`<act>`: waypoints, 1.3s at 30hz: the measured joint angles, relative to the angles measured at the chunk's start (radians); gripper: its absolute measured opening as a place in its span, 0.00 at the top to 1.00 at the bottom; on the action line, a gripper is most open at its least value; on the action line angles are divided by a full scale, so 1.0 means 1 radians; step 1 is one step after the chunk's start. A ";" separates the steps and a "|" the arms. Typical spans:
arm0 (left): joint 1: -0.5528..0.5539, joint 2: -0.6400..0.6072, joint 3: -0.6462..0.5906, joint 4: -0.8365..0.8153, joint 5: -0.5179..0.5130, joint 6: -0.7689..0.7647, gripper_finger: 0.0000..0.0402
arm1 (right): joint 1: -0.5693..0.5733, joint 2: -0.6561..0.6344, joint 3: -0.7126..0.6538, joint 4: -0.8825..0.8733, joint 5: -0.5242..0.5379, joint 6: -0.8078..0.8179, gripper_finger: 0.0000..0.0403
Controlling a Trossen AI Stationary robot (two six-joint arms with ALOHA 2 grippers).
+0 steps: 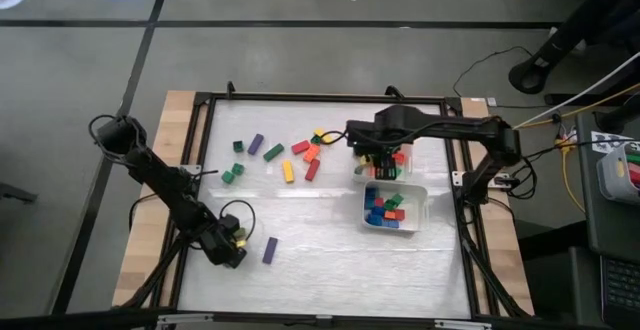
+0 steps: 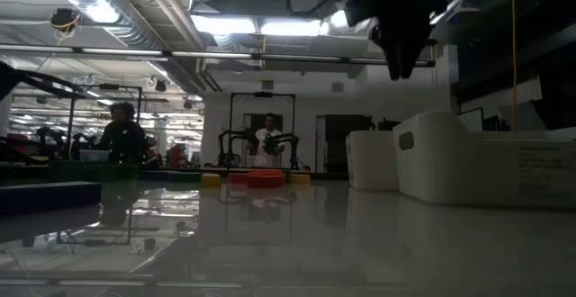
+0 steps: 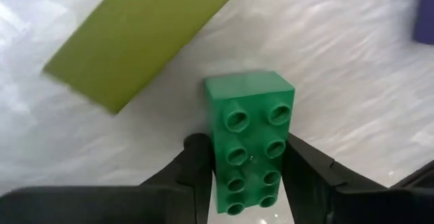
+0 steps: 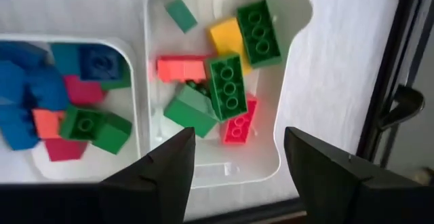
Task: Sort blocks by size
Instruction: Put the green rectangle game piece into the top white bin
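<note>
Both white trays [image 1: 418, 198] roughly half-loaded, about ten blocks [image 1: 273, 152] loose beside them; left gripper [image 3: 247, 176] pinching a green bar [image 3: 249, 142], right gripper [image 4: 237, 159] spread.

The white table [image 1: 330, 260] carries loose blocks [image 1: 290, 160] and 2 trays [image 1: 418, 210].

**Open counter at six o'clock, clutter at twelve**

The counter [image 1: 330, 270] lies bare across its six o'clock half, save one purple and one olive bar [image 1: 270, 250] beside the left hand [image 1: 234, 245]. Loose blocks [image 1: 290, 155] crowd the twelve o'clock strip. Two white trays [image 1: 418, 210] block three o'clock, the right hand [image 1: 378, 165] hanging over the farther one.
</note>
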 joint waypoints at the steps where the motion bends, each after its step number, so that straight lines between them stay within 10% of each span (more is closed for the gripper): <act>1: 0.013 -0.006 0.009 -0.001 -0.003 0.021 0.69 | 0.000 -0.011 0.000 0.004 -0.006 -0.004 0.44; 9: 0.172 -0.056 0.059 0.115 -0.268 0.294 0.69 | 0.000 -0.076 0.000 0.018 -0.021 -0.006 0.44; 15: 0.413 -0.050 0.061 0.439 -0.475 0.789 0.67 | 0.000 -0.078 0.000 0.019 -0.046 -0.007 0.44; 24: 0.738 0.129 0.090 1.179 -0.356 1.514 0.67 | 0.000 -0.096 0.000 0.011 -0.083 -0.007 0.44; 39: 0.929 0.588 0.490 1.224 -0.206 1.675 0.66 | 0.000 -0.096 0.000 0.037 -0.083 -0.007 0.44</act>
